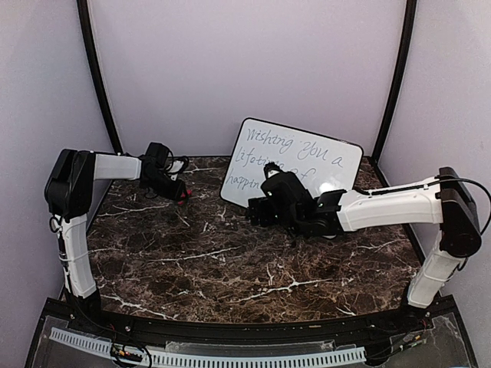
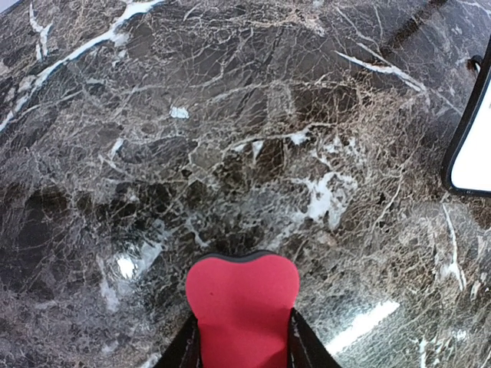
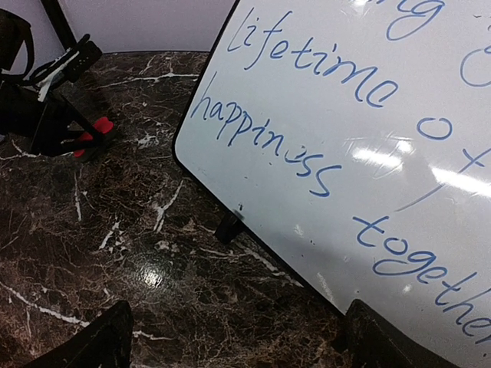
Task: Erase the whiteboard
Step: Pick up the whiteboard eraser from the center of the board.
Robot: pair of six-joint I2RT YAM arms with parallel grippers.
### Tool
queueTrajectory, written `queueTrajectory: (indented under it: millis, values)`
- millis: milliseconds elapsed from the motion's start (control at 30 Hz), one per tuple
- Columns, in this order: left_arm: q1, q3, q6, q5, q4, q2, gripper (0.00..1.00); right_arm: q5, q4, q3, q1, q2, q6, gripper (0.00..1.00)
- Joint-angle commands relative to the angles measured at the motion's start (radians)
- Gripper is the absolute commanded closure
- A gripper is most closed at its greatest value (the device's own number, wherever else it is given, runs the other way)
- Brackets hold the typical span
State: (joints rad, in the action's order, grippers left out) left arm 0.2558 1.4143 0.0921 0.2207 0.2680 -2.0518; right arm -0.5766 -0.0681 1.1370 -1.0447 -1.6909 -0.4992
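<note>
The whiteboard (image 1: 307,157) leans tilted at the back of the marble table (image 1: 230,261), covered in blue handwriting. In the right wrist view the whiteboard (image 3: 345,115) fills the upper right. My right gripper (image 1: 257,208) hovers open just in front of its lower left edge, and the right gripper (image 3: 242,337) holds nothing. My left gripper (image 1: 182,195) is at the back left, shut on a red eraser (image 2: 242,299) that bulges out between its fingers (image 2: 188,349) just above the table. The whiteboard's corner (image 2: 472,146) shows at that view's right edge.
Lilac walls with black corner poles (image 1: 100,84) enclose the table on three sides. A small black foot (image 3: 229,226) props the board's lower edge. A black rail (image 1: 230,337) runs along the near edge by the arm bases.
</note>
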Motion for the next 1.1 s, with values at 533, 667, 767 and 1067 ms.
queueTrajectory:
  millis: [533,667,767,1067]
  values:
    - [0.198,0.032,-0.293,-0.133,0.113,0.340,0.63,-0.146,-0.112,-0.033,0.117,0.163,-0.133,0.10]
    - [0.206,-0.041,-0.317,-0.068,0.057,0.431,0.63,-0.222,-0.189,-0.037,0.118,0.140,-0.233,0.10]
    - [0.210,-0.089,-0.317,-0.046,0.014,0.476,0.62,-0.203,-0.143,-0.077,0.143,0.179,-0.191,0.10]
    - [0.221,-0.165,-0.340,0.003,-0.078,0.520,0.63,0.045,0.043,-0.206,0.254,0.333,-0.038,0.15]
